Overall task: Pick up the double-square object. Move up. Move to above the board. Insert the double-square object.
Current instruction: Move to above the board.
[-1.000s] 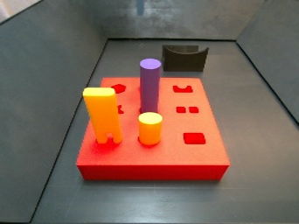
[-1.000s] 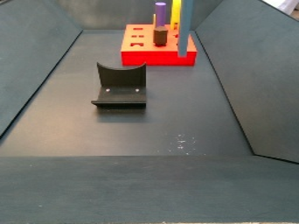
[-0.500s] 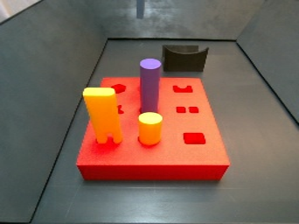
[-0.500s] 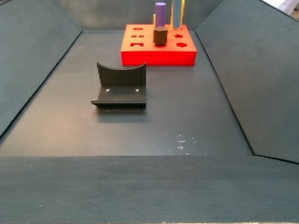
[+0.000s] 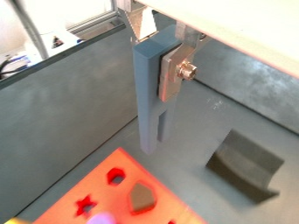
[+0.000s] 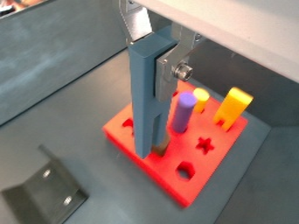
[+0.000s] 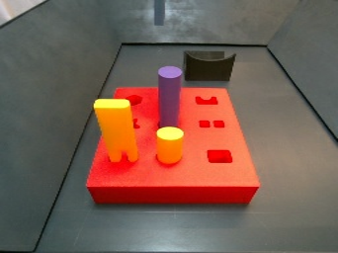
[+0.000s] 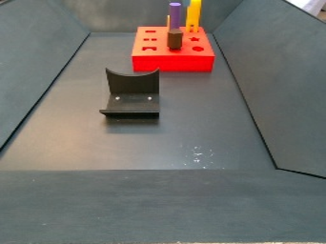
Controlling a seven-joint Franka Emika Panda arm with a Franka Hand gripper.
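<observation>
My gripper [image 5: 158, 61] is shut on the top of the double-square object [image 5: 149, 96], a tall slate blue-grey prism hanging upright with its two square legs down. Both wrist views show this hold [image 6: 158, 61]. The prism [image 6: 143, 105] hangs high above the bright-red board [image 6: 228, 149], over its near part. The board also shows below in a wrist view [image 5: 70, 192]. In a side view only the prism's lower tip [image 7: 160, 10] shows at the top edge, beyond the board [image 7: 172, 188]. In a side view of the board [image 8: 173, 63] the gripper and almost all of the prism are out of frame.
On the board stand a purple cylinder [image 7: 169, 94], an orange-yellow two-legged block [image 7: 117, 128] and a short yellow cylinder [image 7: 169, 145]. The dark fixture [image 8: 132, 92] stands on the floor beside the board [image 7: 208, 65]. Grey walls enclose the floor.
The prism has risen: in one side view it climbed almost out of the top of the picture. In the other its tip stayed in view at the top edge.
</observation>
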